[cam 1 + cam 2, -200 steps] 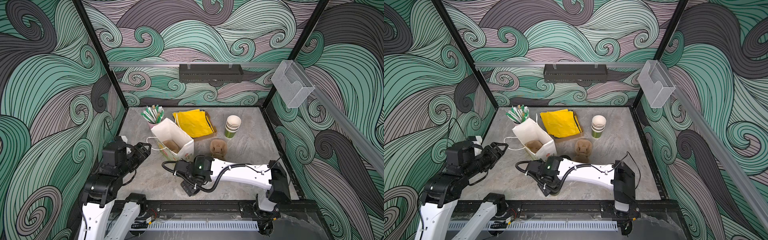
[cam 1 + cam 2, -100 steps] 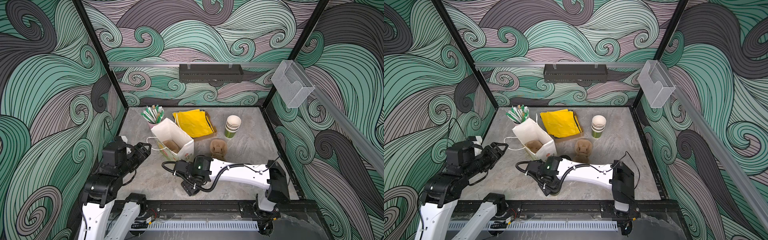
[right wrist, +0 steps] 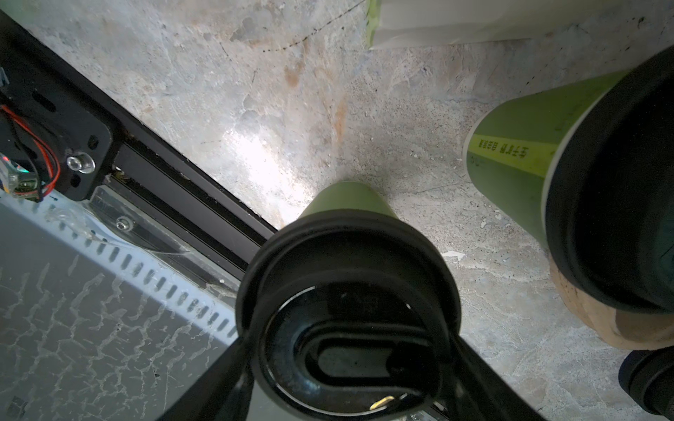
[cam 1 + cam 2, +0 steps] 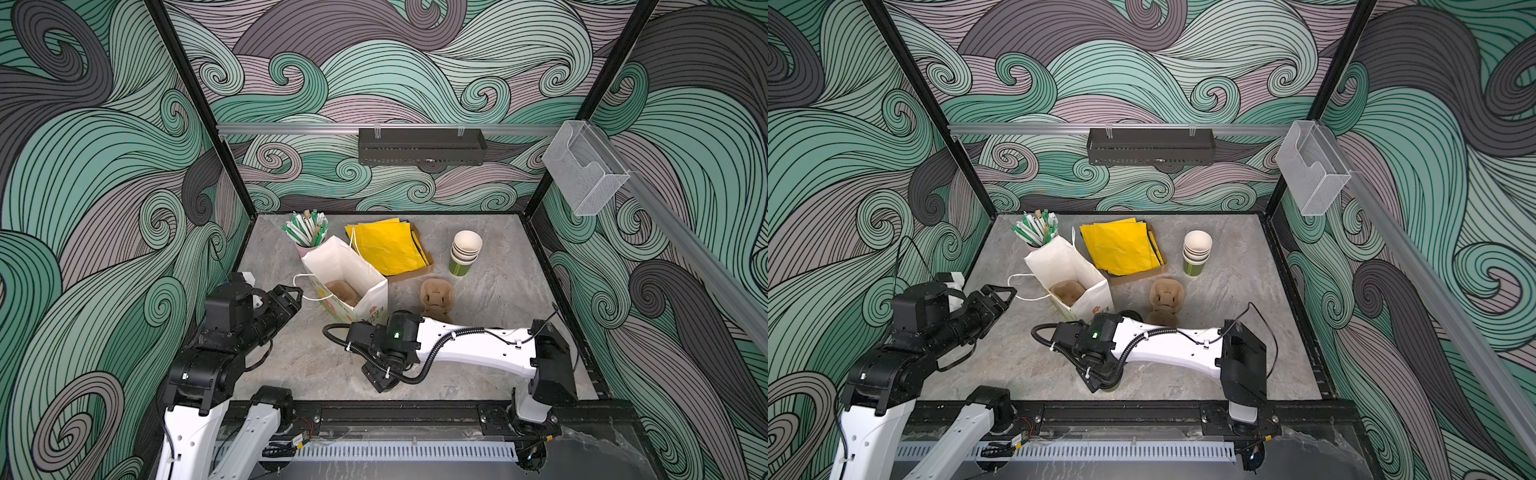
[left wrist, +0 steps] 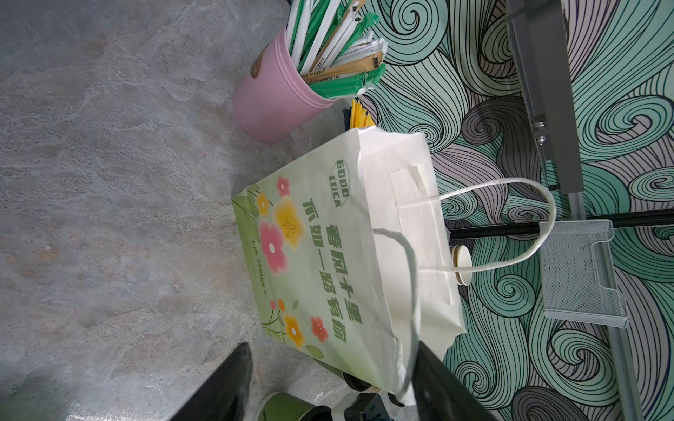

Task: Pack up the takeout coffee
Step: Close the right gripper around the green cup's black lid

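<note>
Black fingers [image 3: 219,386] of the right gripper [image 3: 350,344] straddle the sip lid on the takeout coffee [image 3: 346,262], closing but not yet gripping it. The green cup stands upright at six o'clock on the grey table [image 4: 311,361], close to the front rail [image 4: 415,411]. A second capped green cup [image 3: 529,164] stands near it, toward the open white bag [image 4: 345,266], which is at eleven o'clock from the first cup. At the bag's nine o'clock the left gripper [image 4: 291,296] has its fingers [image 5: 226,382] spread wide, clamping nothing. The bag's cord handle [image 5: 410,291] loops between them, close to one finger. A stack of lidless cups [image 4: 465,253] sits at one o'clock on the table.
</note>
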Motion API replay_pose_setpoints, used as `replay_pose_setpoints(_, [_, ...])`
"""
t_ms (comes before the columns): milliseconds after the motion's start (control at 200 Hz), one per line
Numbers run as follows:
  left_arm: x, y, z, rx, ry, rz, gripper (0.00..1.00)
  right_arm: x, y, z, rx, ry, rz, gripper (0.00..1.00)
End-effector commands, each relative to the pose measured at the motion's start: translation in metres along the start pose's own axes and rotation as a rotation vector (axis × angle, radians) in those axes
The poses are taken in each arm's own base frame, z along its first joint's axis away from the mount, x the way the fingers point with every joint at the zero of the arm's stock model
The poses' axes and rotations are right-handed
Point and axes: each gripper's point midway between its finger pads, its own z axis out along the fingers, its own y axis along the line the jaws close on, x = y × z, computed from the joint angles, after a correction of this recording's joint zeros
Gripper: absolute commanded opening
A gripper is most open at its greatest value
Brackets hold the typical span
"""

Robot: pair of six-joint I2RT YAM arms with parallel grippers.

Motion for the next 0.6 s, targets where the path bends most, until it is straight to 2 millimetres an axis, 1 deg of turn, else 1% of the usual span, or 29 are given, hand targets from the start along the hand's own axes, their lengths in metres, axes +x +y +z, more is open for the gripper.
replay_pose_setpoints(0, [-0.003, 0.000, -0.010, 0.003, -0.023, -0.003, 0.71, 0.007, -0.004, 0.012, 0.019, 0.045, 0.004, 0.76])
replay_pose_setpoints(225, [-0.003, 0.000, -0.010, 0.000, -0.026, -0.004, 0.71, 0.008, -0.005, 0.012, 0.020, 0.045, 0.008, 0.73])
replay_pose_setpoints(465, [-0.003, 0.001, -0.010, -0.004, -0.028, -0.006, 0.71, 0.007, -0.006, -0.003, 0.007, 0.017, 0.021, 0.70])
replay_pose_setpoints(595, [-0.003, 0.001, -0.010, -0.006, -0.028, -0.005, 0.71, 0.011, -0.007, -0.014, 0.000, 0.012, 0.023, 0.69])
